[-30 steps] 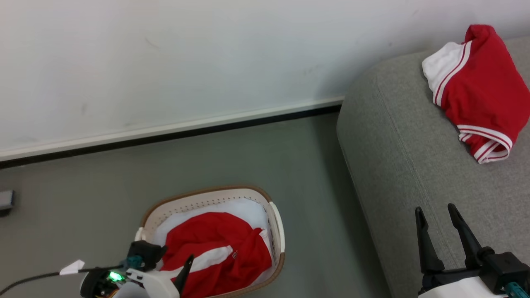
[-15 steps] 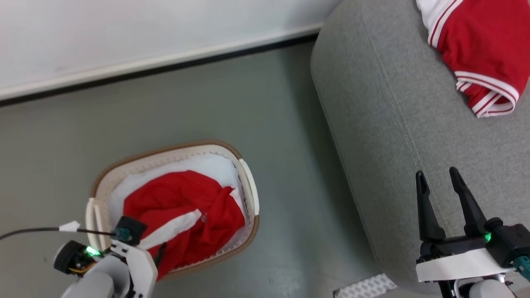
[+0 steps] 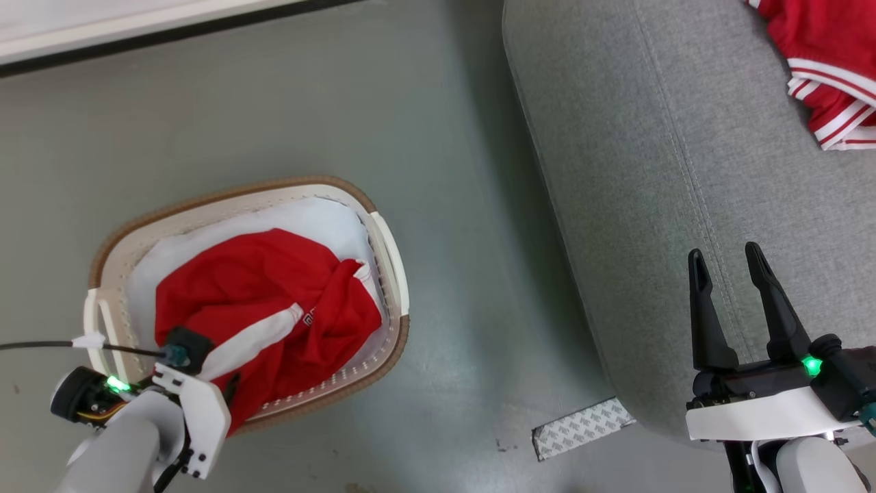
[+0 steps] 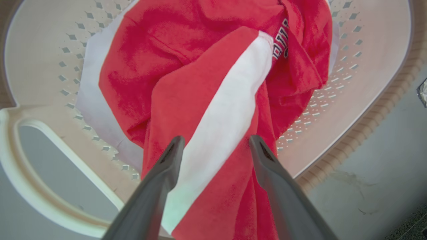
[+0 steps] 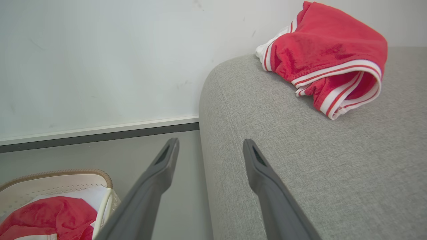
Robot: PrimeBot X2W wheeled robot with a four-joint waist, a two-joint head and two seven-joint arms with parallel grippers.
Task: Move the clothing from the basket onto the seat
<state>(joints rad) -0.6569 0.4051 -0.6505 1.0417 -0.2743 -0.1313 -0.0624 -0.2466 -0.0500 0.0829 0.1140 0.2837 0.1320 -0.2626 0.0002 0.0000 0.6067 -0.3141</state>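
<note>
Left fingers point(image 4: 160, 180) dropped, spread, perhaps touching clothing point(image 4: 200, 66) in basket point(image 4: 367, 66).

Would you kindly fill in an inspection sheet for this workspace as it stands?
Surface: grey floor, some marks.
Job's things: red lettered garment in the basket; red striped-cuff garment on the sofa.
Clutter: patterned tape strip on the floor beside the sofa.
Grippers: left gripper open over the red lettered garment; right gripper open, empty, above the sofa.
Cables: black cable with white tag at the left wrist.
Surroundings: white wall, skirting board.
</note>
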